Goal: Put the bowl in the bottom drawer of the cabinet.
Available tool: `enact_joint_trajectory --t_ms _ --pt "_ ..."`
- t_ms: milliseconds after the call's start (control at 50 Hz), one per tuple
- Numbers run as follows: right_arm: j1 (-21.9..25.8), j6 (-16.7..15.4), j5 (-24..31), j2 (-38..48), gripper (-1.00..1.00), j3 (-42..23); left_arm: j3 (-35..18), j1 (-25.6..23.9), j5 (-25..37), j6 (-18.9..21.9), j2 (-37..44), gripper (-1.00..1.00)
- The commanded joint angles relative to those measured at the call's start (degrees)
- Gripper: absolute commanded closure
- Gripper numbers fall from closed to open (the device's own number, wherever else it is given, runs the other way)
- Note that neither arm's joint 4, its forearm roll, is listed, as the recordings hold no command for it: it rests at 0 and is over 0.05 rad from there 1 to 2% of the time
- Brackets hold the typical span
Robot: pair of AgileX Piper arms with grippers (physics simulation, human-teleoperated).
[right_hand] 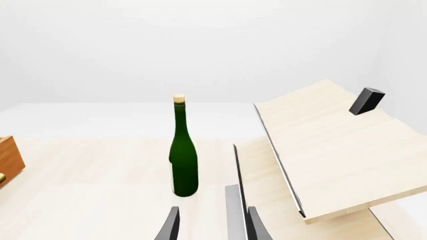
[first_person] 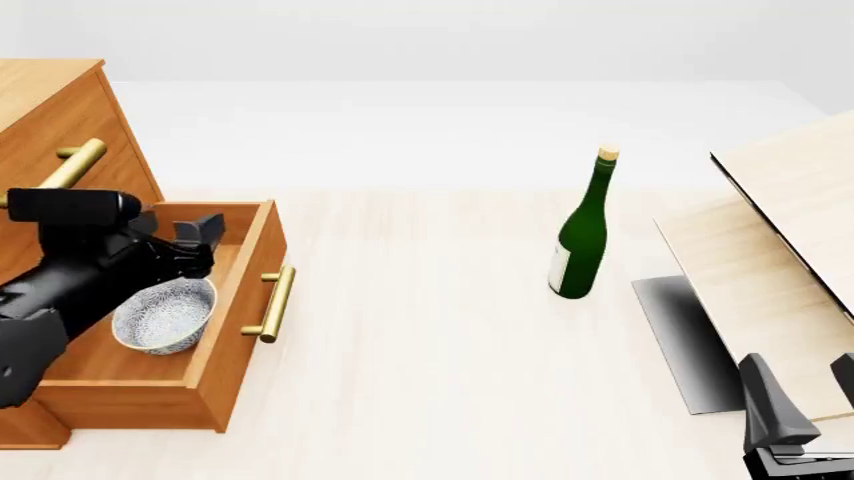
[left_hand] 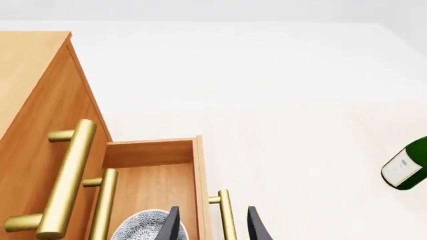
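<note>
The speckled white bowl (first_person: 163,315) lies slightly tilted inside the pulled-out bottom drawer (first_person: 243,290) of the orange-brown cabinet (first_person: 54,110). My left gripper (first_person: 198,240) hovers just above the drawer's front wall, open, with nothing between its fingers. In the left wrist view the bowl (left_hand: 142,228) shows beside one finger, and the gripper (left_hand: 213,220) straddles the drawer's front wall (left_hand: 199,185). My right gripper (first_person: 805,398) stands open at the near right, far from the cabinet; in its own wrist view (right_hand: 212,220) it holds nothing.
A green bottle (first_person: 582,235) stands upright mid-table. Pale wooden boards (first_person: 787,200) slope at the right on a grey base (first_person: 683,340), with a small black block (right_hand: 366,100) on top. A brass handle (first_person: 276,303) sticks out from the drawer front.
</note>
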Motion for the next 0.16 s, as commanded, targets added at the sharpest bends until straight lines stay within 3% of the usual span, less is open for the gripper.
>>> enact_joint_trajectory --t_ms 20,160 --pt "0.0 0.0 0.0 0.0 -1.0 0.0 -0.4 -2.4 0.6 0.8 -4.1 -1.0" --pt "0.0 0.0 0.0 0.0 -1.0 0.0 -0.3 -4.3 -0.3 1.6 -4.6 -1.0"
